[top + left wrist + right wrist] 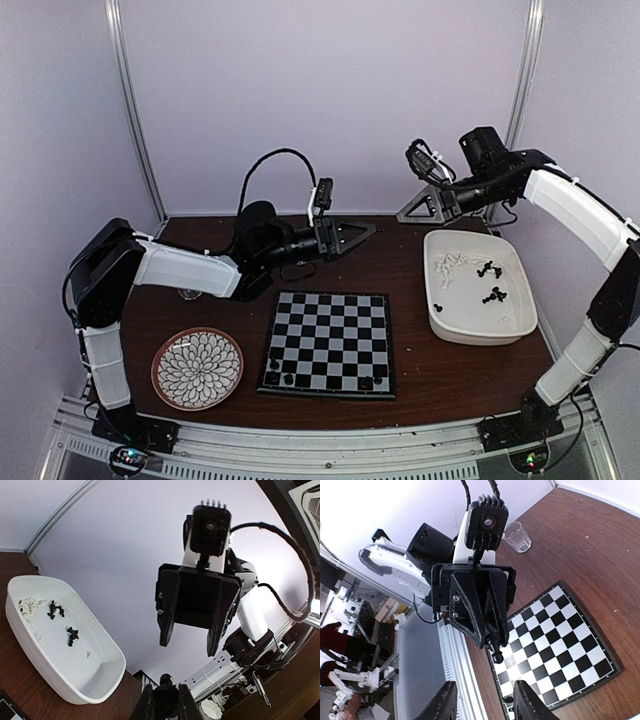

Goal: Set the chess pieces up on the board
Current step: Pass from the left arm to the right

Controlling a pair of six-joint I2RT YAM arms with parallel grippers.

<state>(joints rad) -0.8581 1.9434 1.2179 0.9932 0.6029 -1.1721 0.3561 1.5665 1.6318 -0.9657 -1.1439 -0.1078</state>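
My left gripper (368,230) hangs above the back of the table, shut on a black chess piece (495,650) whose round head sticks out past the fingertips. Facing it a short way off is my right gripper (402,215), open, with nothing between its fingers (443,705). In the left wrist view the black piece (168,694) sits between my left fingers (145,706), and the right gripper (189,647) hangs ahead of it. The board (328,343) lies at the table's front middle with a few black pieces (275,376) along its near row.
A white tub (478,320) at the right holds white pieces (450,265) and black pieces (490,282). A round flower-patterned plate (197,368) lies at the front left. A clear glass (517,536) stands behind the left arm.
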